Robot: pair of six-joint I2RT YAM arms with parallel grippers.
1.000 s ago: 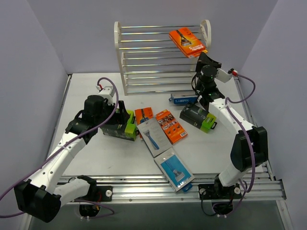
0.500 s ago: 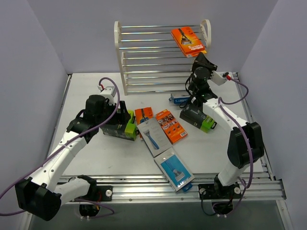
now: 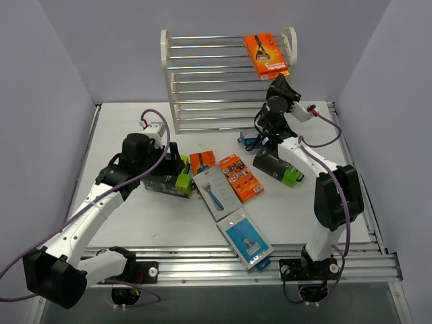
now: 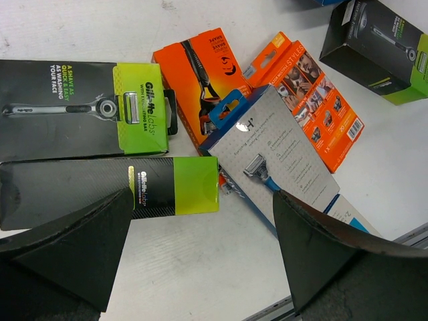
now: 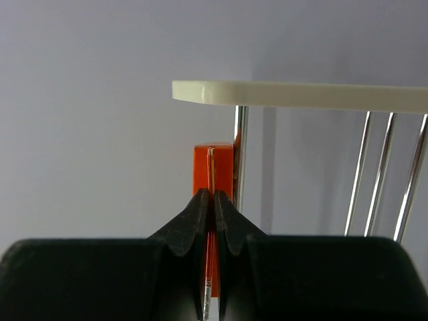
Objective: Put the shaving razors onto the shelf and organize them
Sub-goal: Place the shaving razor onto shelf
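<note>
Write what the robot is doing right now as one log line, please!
right gripper: shut on flat orange razor card, at top of white-framed metal-rod shelf | left gripper: open above black-and-lime-green razor box

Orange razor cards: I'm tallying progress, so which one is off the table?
The orange card pinched in the right gripper, held up at the shelf's top right corner. The other two orange cards lie flat on the table.
</note>
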